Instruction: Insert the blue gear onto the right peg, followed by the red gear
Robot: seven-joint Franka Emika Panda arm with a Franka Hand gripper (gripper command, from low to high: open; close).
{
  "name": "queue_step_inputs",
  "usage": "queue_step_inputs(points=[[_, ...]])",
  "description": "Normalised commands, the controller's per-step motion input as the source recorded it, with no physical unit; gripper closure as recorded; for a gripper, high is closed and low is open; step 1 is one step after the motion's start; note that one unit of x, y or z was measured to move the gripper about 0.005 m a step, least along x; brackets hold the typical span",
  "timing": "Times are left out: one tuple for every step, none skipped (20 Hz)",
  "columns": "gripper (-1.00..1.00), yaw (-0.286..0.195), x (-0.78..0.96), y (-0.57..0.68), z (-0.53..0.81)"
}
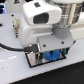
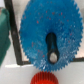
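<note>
Blue gear [image 2: 47, 32] sits right under the pincer [image 1: 49, 50], its centre hole round the right peg [image 2: 52, 49] on the grey plate [image 1: 34, 59], prob lined up for seating; red gear [image 2: 43, 78] waits just beside on the bench [image 1: 20, 70]; pincer state: can't tell; no containers

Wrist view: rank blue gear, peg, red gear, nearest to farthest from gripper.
1. Blue gear, right beneath the gripper.
2. Peg, in the blue gear's hole; too close to call against 1.
3. Red gear, past the plate's black rim.
</note>
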Motion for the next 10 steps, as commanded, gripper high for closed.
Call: queue_step_inputs(points=[[-1.00, 0.000, -0.22, 0.07, 0.42], [-1.00, 0.000, -0.28, 0.07, 0.43], [-1.00, 0.000, -0.34, 0.05, 0.38], [-1.00, 0.000, -0.38, 0.06, 0.34], [-1.00, 0.000, -0.40, 0.11, 0.30], [-1.00, 0.000, -0.43, 0.10, 0.25], [-1.00, 0.000, -0.45, 0.10, 0.21], [-1.00, 0.000, -0.36, 0.16, 0.31], [-1.00, 0.000, -0.37, 0.15, 0.22], [-1.00, 0.000, -0.38, 0.12, 0.12]])
